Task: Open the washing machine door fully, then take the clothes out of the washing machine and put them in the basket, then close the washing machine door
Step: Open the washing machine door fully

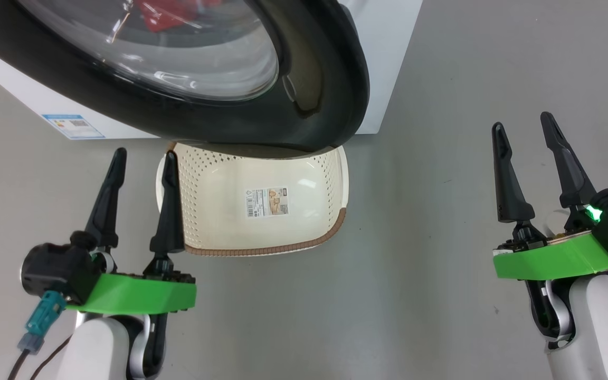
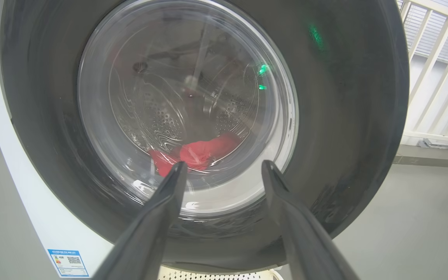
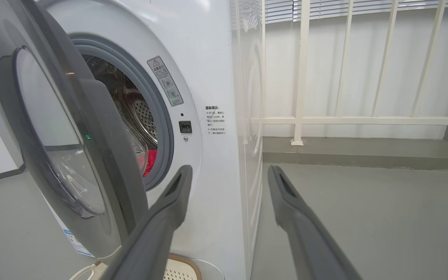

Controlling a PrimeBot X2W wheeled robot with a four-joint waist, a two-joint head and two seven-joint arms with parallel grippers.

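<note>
The washing machine door (image 1: pixel 309 79), black-rimmed with a bulging glass centre, stands ajar over the far part of the basket (image 1: pixel 283 248). In the right wrist view the door (image 3: pixel 103 155) is swung partway off the white washing machine (image 3: pixel 216 77), baring the grey ring and steel drum. Red clothes (image 2: pixel 200 153) lie in the drum behind the glass, and a red strip of them (image 3: pixel 151 161) shows through the gap. My left gripper (image 1: pixel 145 153) hangs open at the basket's left side, facing the door. My right gripper (image 1: pixel 521 120) is open, well right of the machine, over bare floor.
The cream basket sits on the grey floor right in front of the machine, a paper label on its bottom. A blue sticker (image 1: pixel 73 126) marks the machine's lower front. A white railing (image 3: pixel 301 77) and a raised kerb run behind and to the right.
</note>
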